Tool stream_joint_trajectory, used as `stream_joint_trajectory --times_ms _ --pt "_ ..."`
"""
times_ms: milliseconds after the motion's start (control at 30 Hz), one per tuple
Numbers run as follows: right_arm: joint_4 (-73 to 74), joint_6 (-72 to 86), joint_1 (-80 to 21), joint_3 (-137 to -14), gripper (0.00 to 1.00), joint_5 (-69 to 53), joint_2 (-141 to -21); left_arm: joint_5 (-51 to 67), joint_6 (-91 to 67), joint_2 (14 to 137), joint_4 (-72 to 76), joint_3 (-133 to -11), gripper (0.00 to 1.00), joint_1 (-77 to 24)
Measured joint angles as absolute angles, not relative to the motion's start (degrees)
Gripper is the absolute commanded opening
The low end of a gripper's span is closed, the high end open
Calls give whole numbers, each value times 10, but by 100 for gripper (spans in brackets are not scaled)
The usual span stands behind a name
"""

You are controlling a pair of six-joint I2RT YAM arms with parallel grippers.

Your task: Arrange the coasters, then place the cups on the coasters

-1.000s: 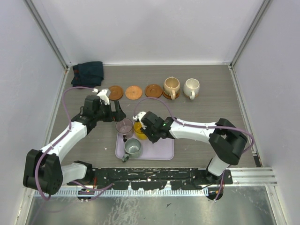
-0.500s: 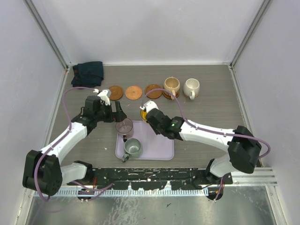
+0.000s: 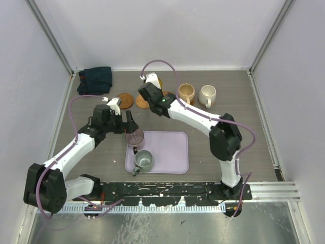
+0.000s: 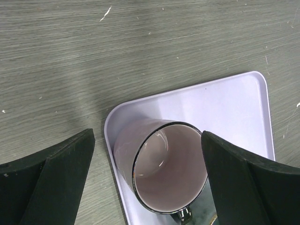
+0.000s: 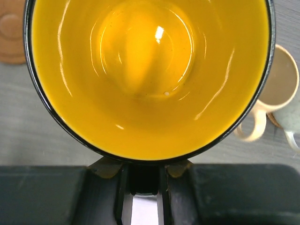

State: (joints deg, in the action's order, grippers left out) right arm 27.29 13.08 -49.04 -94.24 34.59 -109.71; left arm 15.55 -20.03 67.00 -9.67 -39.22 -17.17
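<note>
On your left, the left gripper (image 3: 127, 123) is spread wide, a finger on either side of the mauve cup (image 4: 164, 173). That cup stands upright in the back left corner of the lavender tray (image 3: 167, 152), with the grey-green cup (image 3: 143, 160) just in front of it. Further right, your right gripper (image 5: 143, 183) is clamped on the handle of the yellow cup (image 5: 150, 75), holding it at the back row between a bare coaster (image 5: 11, 33) and the tan cup (image 3: 186, 92), and the cream cup (image 3: 207, 94) is rightmost.

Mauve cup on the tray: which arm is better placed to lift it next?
Left. The left claw hangs open just above the mauve cup on the lavender tray, a finger on each side. The right claw is shut on the yellow cup, away by the coasters.
</note>
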Motion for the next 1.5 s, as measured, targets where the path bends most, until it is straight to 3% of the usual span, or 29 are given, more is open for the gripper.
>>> stream_joint_trajectory --times_ms 367,733,1500 --pt "335 169 -403 -1138 1 316 -1285 150 -200 664 -98 -390 98 -187" --pt "356 211 -343 -1125 1 255 -1292 149 -186 675 -109 -399 98 -187" --pt "324 253 -348 -1054 1 189 -1292 149 -186 694 -110 -401 98 -187"
